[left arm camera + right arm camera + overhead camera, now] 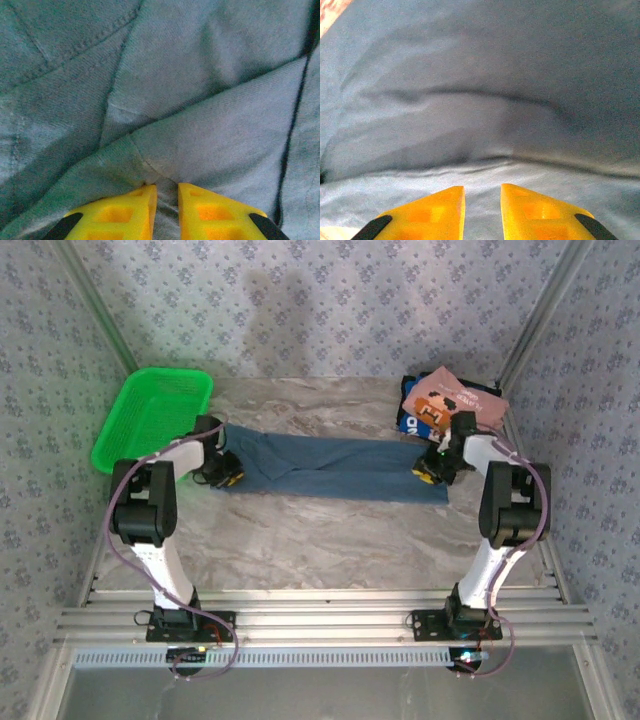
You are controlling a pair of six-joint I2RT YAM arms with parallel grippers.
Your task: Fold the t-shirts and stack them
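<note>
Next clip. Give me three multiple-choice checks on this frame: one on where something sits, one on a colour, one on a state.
1. Where is the green basket?
A) between the two arms
B) at the far left corner of the table
C) upside down at the near edge

2. What colour is the topmost t-shirt at the far right?
A) white
B) yellow
C) pink with print

3. How does the teal-blue t-shirt lie?
A) stretched in a long band between the left gripper and the right gripper
B) balled up in the basket
C) folded into a small square

Answers: 1 B, the top view has it far left by the wall. 2 C, its pink cloth and blocky print face up. 3 A, the band runs from one gripper to the other.
</note>
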